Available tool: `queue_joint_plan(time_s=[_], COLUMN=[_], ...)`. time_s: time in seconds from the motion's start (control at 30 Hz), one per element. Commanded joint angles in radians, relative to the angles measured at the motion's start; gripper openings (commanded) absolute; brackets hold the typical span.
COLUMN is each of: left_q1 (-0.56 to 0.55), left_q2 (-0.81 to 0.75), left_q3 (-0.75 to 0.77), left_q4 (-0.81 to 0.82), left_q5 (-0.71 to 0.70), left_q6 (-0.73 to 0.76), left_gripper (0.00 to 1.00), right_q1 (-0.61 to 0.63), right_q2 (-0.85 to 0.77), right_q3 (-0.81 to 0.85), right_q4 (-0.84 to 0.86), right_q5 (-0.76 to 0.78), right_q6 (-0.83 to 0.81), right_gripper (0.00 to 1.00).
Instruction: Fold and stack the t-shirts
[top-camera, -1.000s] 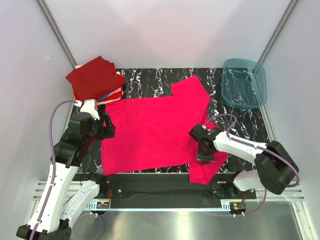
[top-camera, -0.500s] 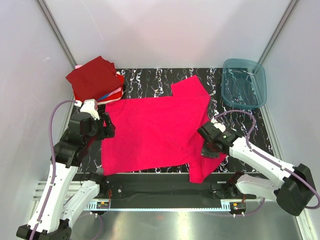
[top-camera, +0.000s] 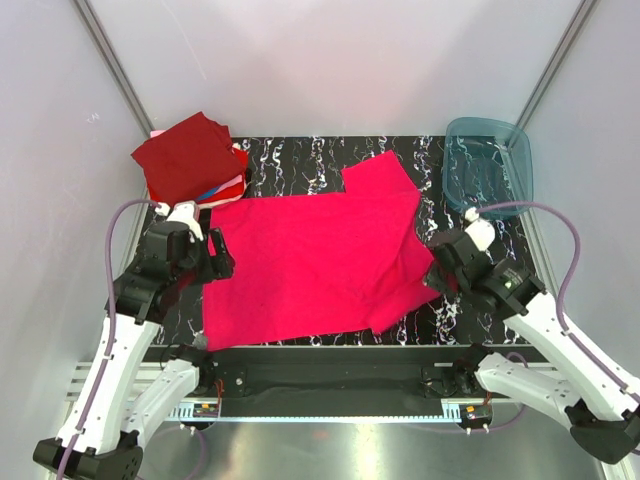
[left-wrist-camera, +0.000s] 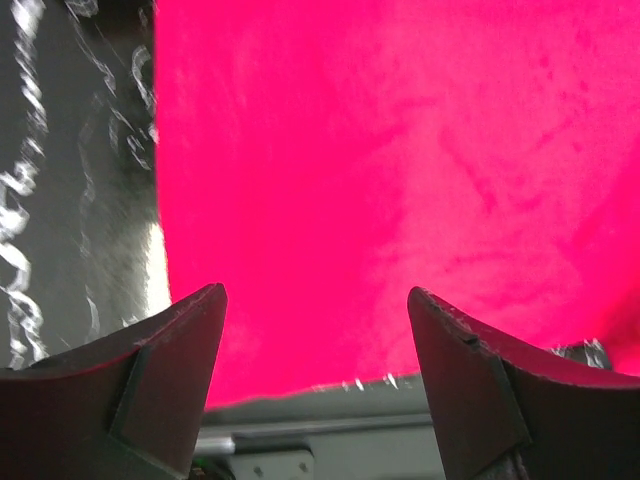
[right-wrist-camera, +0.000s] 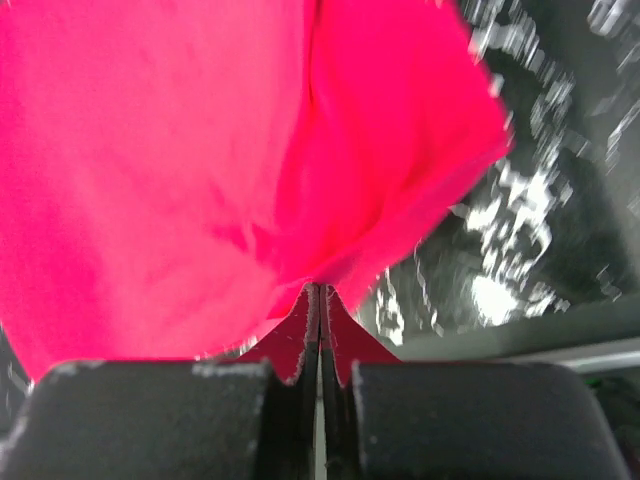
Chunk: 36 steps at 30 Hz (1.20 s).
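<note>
While right end effector (right-wrist-camera: 318, 298) is clenched on pink t-shirt (top-camera: 300, 265) nr right edge of surface (top-camera: 290, 160), left end effector (left-wrist-camera: 315, 300) hangs released over its left edge. Folded t-shirts (top-camera: 190, 160) sit stacked at far-left corner.

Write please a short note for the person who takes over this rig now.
Left tool: open, above the left edge of the pink t-shirt, not gripping.
Right tool: shut on the pink t-shirt's right side.
Folded stack, maroon on top, sits at the far left corner.
Done: the stack.
To do: fold the pink t-shirt, now mostly flat, and put it on the stack.
</note>
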Motion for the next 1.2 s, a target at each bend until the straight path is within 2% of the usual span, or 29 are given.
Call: queue_joint_plan(time_s=[0.0,0.1,0.23,0.4,0.5,0.53,0.57,0.63,0.7,0.77,0.87,1.0,1.17], left_q1=[-0.004,-0.004,-0.007,-0.015,-0.016,-0.016,-0.016,-0.016,-0.016,-0.016,-0.016,-0.016,-0.016], left_q2=[0.003,-0.034,-0.029,-0.026,-0.038,-0.04,-0.042,-0.037,-0.025,-0.016,-0.022,-0.051,-0.086], left_q3=[0.06,0.036,-0.025,-0.061,-0.059,-0.047,-0.036,0.0,0.025,0.051,0.036,-0.024,-0.018], left_q4=[-0.081,-0.121,-0.144,-0.164,-0.179,-0.182,-0.187,-0.188,-0.185,-0.178,-0.123,-0.067,-0.066], left_q5=[0.093,0.087,0.096,0.107,0.102,0.101,0.096,0.089,0.078,0.07,0.117,0.136,0.128], left_q6=[-0.086,-0.144,-0.162,-0.169,-0.158,-0.152,-0.144,-0.117,-0.075,-0.043,-0.003,-0.006,-0.001], left_gripper=[0.78,0.78,0.77,0.8,0.8,0.81,0.81,0.82,0.83,0.84,0.85,0.85,0.86], right_q1=[-0.022,-0.091,-0.237,-0.372,-0.383,-0.386,-0.388,-0.406,-0.426,-0.446,-0.452,-0.463,-0.484], right_q2=[0.083,0.143,0.21,0.345,0.411,0.428,0.445,0.495,0.519,0.54,0.597,0.704,0.782], right_q3=[0.142,0.252,0.325,0.404,0.397,0.382,0.363,0.297,0.236,0.207,0.191,0.165,0.126], right_q4=[-0.04,-0.001,0.112,0.197,0.181,0.186,0.195,0.223,0.258,0.307,0.327,0.356,0.411], right_q5=[0.195,0.212,0.142,-0.012,-0.123,-0.154,-0.208,-0.26,-0.317,-0.357,-0.389,-0.398,-0.434], right_q6=[-0.047,-0.133,-0.248,-0.357,-0.37,-0.371,-0.376,-0.382,-0.385,-0.393,-0.413,-0.431,-0.443], right_gripper=[0.0,0.0,0.0,0.0,0.0,0.25,0.42,0.67,0.67,0.63,0.62,0.62,0.62])
